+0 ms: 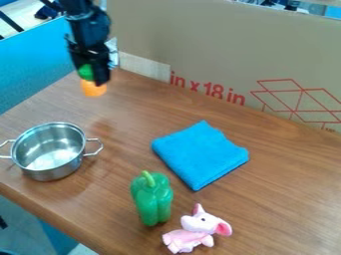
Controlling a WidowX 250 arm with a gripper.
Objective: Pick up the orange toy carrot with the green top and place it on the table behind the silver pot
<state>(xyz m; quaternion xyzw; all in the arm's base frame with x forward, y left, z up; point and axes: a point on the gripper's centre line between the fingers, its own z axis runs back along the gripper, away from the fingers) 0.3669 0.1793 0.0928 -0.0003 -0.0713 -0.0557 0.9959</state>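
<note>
Orange-and-green toy (94, 88), perhaps a carrot: is that what the end effector (96, 79) has in the camera view?

Yes. It looks closed around the green part, parted only by the toy's thickness, with the orange end hanging just below, above the bench (266, 199). The far finger's contact I can't make out.

What sits around it?

Below the end effector and nearer the camera is a two-handled steel pot (50, 152). Toward the view's right from the end effector lies a folded blue cloth (201, 154); farther from it, nearer the camera, are a green bell pepper (152, 198) and a pink-and-white plush elephant (198, 230), close together. Behind it stands a cardboard panel (200, 35).

How would the toy handle?

Light, I'd guess, fairly stiff and not fragile, though perhaps smooth enough to slip. I'd grasp it across the sturdier middle, squeezing gently and evenly.
</note>
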